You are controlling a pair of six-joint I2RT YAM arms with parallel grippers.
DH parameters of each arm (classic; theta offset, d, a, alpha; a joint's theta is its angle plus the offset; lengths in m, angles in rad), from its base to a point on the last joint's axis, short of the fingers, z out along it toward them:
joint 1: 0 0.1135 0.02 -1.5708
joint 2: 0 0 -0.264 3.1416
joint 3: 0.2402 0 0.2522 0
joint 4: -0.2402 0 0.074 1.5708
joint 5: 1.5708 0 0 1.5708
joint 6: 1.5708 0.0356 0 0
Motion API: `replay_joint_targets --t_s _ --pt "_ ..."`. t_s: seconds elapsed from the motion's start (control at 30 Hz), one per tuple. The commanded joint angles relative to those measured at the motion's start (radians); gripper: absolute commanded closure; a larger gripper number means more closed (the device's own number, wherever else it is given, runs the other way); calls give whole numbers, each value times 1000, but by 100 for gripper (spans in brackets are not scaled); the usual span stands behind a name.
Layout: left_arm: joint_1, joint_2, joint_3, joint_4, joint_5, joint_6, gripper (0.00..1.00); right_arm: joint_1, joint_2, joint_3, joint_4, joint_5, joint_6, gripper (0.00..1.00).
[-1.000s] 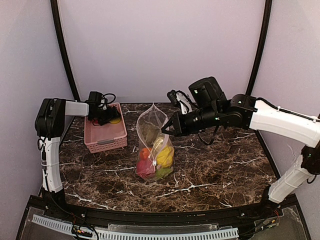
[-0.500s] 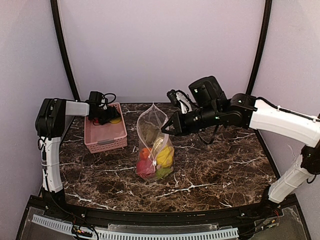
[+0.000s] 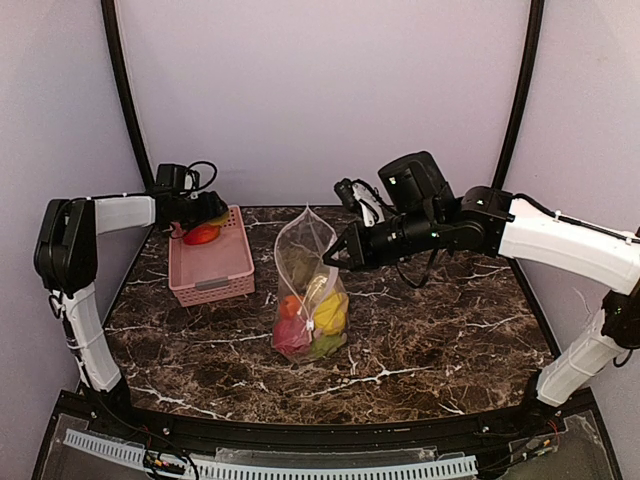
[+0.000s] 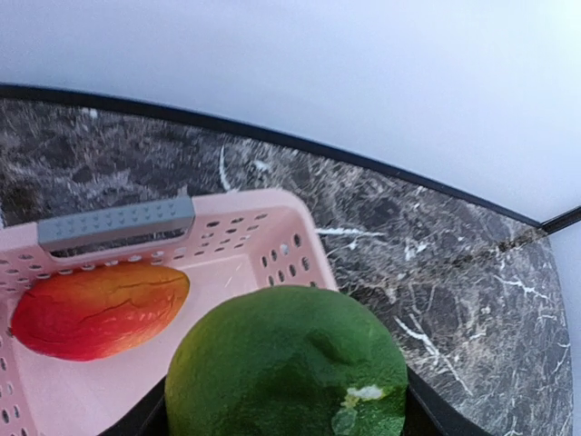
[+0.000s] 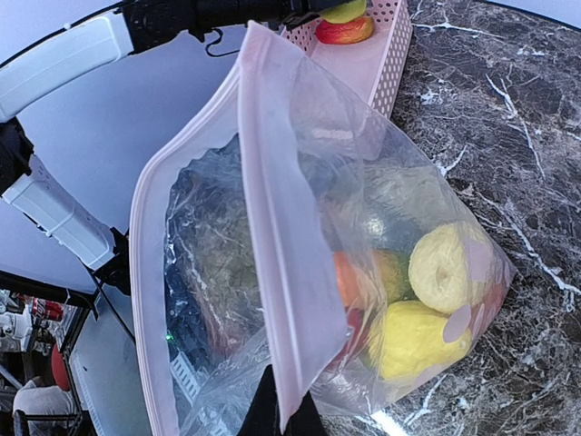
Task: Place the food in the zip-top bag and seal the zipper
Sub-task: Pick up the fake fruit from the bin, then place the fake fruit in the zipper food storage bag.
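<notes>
Clear dotted plastic zip-top bag [image 3: 310,290]: worktop centre, right tool [image 5: 280,413] pinching its rim | left tool [image 3: 205,212]: gripping glossy green toy fruit [image 4: 286,363]

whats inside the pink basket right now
One red-orange fruit lies at the pink basket's far end; the rest of its visible floor is bare. The left gripper holding a green fruit covers its far left corner from above.
</notes>
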Motion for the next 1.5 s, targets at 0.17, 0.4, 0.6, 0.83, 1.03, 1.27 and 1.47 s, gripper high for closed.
replay_joint_targets --t_s 0.17,0.4,0.6,0.83,1.03,1.27,1.47 --pt "4 -333 -243 92 16 -37 36 -6 -6 -8 45 -23 -6 100" --pt "-53 -543 -385 93 115 -74 36 -6 -1 -4 52 -34 -5 100" --pt "-198 -675 -444 43 191 -39 36 -6 -10 -4 45 -26 -5 100" --pt "-308 -812 -490 46 233 -95 36 -5 -11 -10 46 -24 -5 100" --pt "-456 -855 -463 54 327 -96 36 -5 -6 0 47 -27 -9 100" --pt "-640 -833 -357 7 286 -38 36 -5 -4 -2 49 -30 -2 100" --pt "-744 -788 -289 -14 218 14 36 -3 -10 -13 52 -32 3 100"
